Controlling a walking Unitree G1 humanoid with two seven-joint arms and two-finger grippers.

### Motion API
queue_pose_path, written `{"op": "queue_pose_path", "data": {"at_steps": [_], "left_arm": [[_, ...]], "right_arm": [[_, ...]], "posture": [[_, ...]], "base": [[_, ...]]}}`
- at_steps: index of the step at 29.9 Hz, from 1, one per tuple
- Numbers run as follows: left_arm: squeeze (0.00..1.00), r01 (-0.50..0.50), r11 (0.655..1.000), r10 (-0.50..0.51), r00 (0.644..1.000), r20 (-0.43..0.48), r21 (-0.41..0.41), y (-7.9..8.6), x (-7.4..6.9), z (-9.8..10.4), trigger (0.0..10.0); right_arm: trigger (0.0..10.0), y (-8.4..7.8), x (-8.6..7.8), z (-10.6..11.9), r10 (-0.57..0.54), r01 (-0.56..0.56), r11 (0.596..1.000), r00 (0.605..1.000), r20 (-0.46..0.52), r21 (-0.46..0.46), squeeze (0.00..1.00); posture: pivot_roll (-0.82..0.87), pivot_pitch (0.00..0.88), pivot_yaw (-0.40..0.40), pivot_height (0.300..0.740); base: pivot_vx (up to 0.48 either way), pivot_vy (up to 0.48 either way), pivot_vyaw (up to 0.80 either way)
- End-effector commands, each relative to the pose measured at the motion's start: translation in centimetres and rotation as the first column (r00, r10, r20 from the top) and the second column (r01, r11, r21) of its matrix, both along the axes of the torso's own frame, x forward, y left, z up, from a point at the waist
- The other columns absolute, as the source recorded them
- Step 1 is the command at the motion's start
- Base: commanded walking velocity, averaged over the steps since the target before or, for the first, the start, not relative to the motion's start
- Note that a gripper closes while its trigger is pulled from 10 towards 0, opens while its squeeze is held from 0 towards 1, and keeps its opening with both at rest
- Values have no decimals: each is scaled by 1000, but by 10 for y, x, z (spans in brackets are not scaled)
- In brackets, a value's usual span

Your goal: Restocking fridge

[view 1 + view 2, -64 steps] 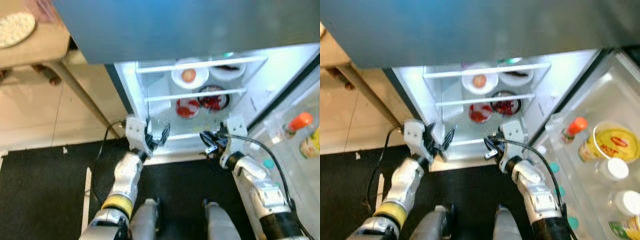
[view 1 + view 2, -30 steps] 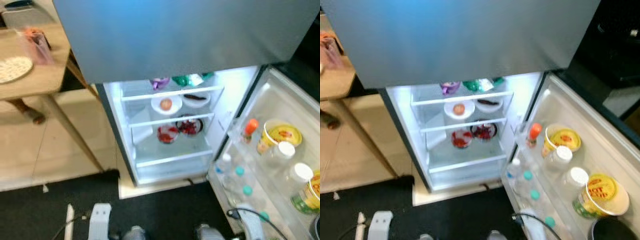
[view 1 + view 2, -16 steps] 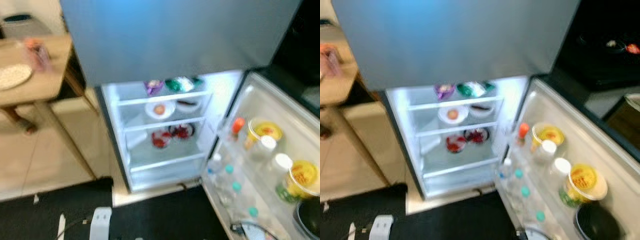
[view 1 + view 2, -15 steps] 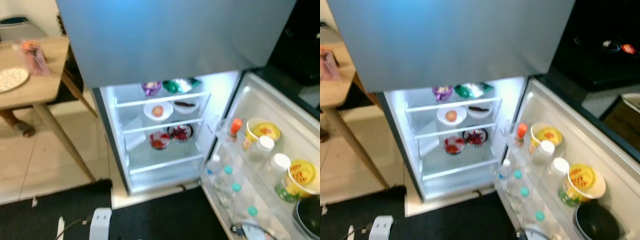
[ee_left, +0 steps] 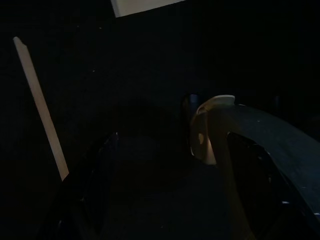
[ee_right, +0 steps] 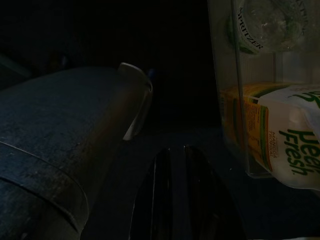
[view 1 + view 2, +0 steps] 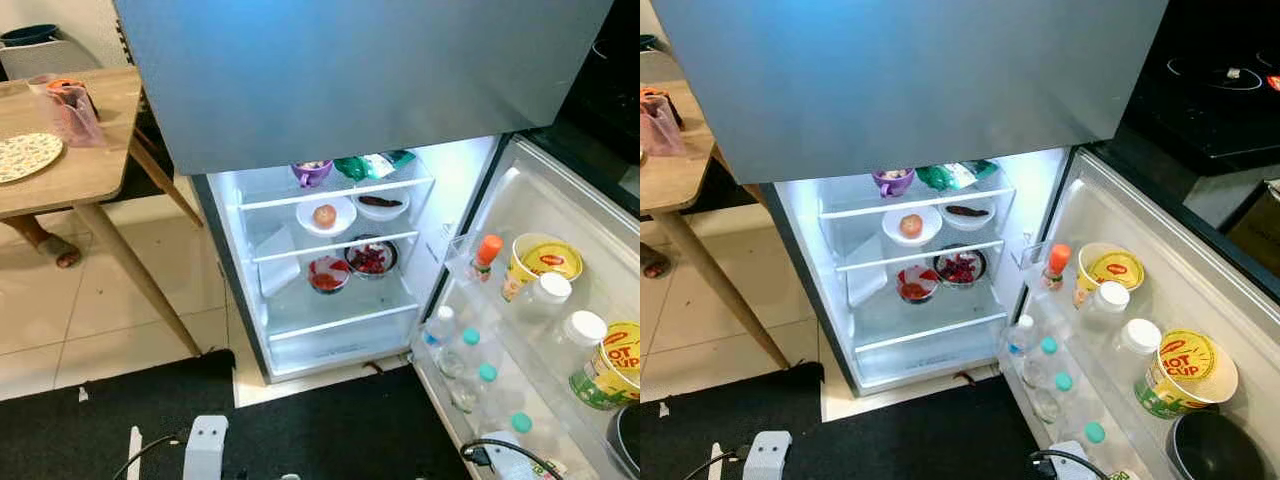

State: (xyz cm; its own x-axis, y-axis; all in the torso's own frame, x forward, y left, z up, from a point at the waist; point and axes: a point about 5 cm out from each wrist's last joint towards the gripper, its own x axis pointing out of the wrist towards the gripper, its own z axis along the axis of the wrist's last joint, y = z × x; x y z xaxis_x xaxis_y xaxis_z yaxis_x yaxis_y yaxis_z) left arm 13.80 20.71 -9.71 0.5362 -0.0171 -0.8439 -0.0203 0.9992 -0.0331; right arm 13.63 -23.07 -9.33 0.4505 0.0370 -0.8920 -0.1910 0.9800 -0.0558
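Head stereo pair: high, angled fwd/down, both eyes share open fridge (image 7: 330,260) interior w/ door shelves (image 7: 1110,340). L wrist cam: low, dark, near black floor mat (image 5: 145,100). R wrist cam: low, close to door bottles (image 6: 285,135).

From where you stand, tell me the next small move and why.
Probably turn toward the wooden table on the left to fetch something to stock. The fridge already stands open with its shelves lit, and both arms hang low beside the legs, carrying nothing that can be made out; the right gripper hangs near the door's bottles.
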Motion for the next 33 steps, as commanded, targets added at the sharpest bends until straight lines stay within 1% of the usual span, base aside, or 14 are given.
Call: {"op": "queue_pose_path", "data": {"at_steps": [1, 3, 6, 20, 29, 33], "left_arm": [[0, 13, 1000, -13, 999, -32, -8, -6, -5, -3, 10000], [0, 14, 1000, -14, 999, -35, -8, -7, -5, -3, 10000], [0, 17, 1000, -17, 999, -38, -7, -7, -5, -4, 10000], [0, 22, 1000, -22, 998, -58, 0, -7, -9, -5, 10000], [0, 19, 1000, -19, 998, -53, -3, -9, -7, -5, 10000], [0, 26, 1000, -26, 998, -49, -7, -9, -7, -5, 10000]], "right_arm": [[10000, -1, -3, -1, -6, 6, 1000, 1000, -11, -8, 0], [10000, -1, -4, -1, -5, 5, 1000, 1000, -12, -8, 0], [10000, -1, -4, -1, -5, 5, 1000, 1000, -13, -8, 0], [10000, 1, -6, -3, 6, -6, 1000, 1000, -21, -14, 0], [10000, 0, -5, -2, 10, -11, 1000, 1000, -21, -18, 0], [10000, 0, -5, -2, 11, -11, 1000, 1000, -21, -18, 0]], "posture": [[-47, 63, -15, 740], [-47, 63, -15, 740], [-46, 65, -14, 740], [-41, 63, -18, 740], [-40, 61, -22, 740], [-41, 61, -24, 740]], "base": [[0, 0, 0], [0, 0, 0], [-307, 0, 0], [-362, 0, 0], [-374, 0, 0], [0, 0, 0]]}}
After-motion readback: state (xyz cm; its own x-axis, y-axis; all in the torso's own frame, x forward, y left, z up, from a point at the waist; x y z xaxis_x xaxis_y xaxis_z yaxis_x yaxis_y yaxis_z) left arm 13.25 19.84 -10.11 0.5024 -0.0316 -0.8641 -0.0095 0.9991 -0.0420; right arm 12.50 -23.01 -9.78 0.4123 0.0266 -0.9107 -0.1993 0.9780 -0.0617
